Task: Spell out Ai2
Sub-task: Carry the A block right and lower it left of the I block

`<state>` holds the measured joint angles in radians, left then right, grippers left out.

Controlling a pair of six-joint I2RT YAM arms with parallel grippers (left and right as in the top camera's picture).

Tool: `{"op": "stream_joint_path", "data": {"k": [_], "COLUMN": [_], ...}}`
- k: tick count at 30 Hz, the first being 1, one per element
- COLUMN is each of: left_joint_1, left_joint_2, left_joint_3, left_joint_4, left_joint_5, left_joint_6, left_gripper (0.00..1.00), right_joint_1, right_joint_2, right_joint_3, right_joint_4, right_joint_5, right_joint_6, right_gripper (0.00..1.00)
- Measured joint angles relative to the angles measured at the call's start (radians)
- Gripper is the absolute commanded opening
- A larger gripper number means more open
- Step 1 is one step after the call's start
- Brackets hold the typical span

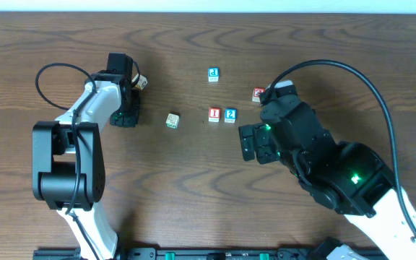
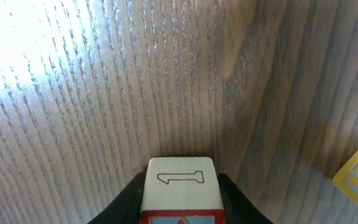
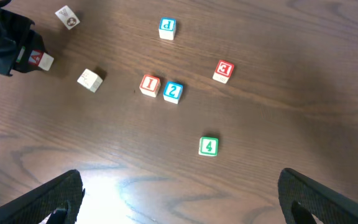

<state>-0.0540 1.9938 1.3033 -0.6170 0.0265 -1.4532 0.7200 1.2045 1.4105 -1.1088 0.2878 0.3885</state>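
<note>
Dark brown wood desk w/ a bright light spot in both wrist views. I cube & 2 cube sit just beside each other, mid desk. L end effector is closed tight on the A cube, far left & well apart from those two. Can't tell if it rests on the desk. R end effector is wide open, holds nothing & hangs near the 4 cube. L arm reaches out from its base, wrist bent down. R arm comes in from the right corner.
</note>
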Motion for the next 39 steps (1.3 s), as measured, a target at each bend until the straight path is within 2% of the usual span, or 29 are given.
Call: {"op": "stream_joint_path", "data": {"k": [6, 9, 19, 21, 24, 26, 30, 33, 39], "left_joint_1": [0.000, 0.000, -0.063, -0.114, -0.183, -0.276, -0.373, -0.423, -0.452], "left_joint_2": [0.000, 0.003, 0.009, 0.009, 0.009, 0.009, 0.009, 0.009, 0.015], "left_joint_3": [0.003, 0.021, 0.235, 0.267, 0.275, 0.275, 0.275, 0.275, 0.275], "left_joint_4": [0.002, 0.008, 0.016, 0.016, 0.016, 0.004, -0.019, -0.043, -0.125], "left_joint_5": [0.020, 0.037, 0.049, 0.047, 0.034, 0.006, -0.054, -0.080, -0.117], "left_joint_6": [0.091, 0.180, 0.642, 0.766, 0.880, 0.992, 1.104, 1.164, 1.188], "left_gripper": [0.06, 0.06, 0.06, 0.06, 0.06, 0.06, 0.06, 0.06, 0.06], "right_joint_1": [0.000, -0.008, -0.220, -0.309, -0.409, -0.511, -0.615, -0.631, -0.632], "right_joint_2": [0.000, 0.000, -0.014, -0.049, -0.116, -0.165, -0.188, -0.184, -0.183], "right_joint_3": [0.000, 0.000, 0.000, 0.000, 0.000, 0.000, 0.000, 0.000, 0.000], "right_joint_4": [0.010, 0.020, 0.028, 0.029, 0.030, 0.029, 0.027, 0.026, 0.025], "right_joint_5": [0.001, 0.000, 0.004, -0.004, -0.043, -0.085, -0.168, -0.206, -0.233], "right_joint_6": [-0.016, -0.035, -0.069, -0.081, -0.109, -0.126, -0.145, -0.155, -0.163], "right_gripper": [0.99, 0.99, 0.99, 0.99, 0.99, 0.99, 0.99, 0.99, 0.99]}}
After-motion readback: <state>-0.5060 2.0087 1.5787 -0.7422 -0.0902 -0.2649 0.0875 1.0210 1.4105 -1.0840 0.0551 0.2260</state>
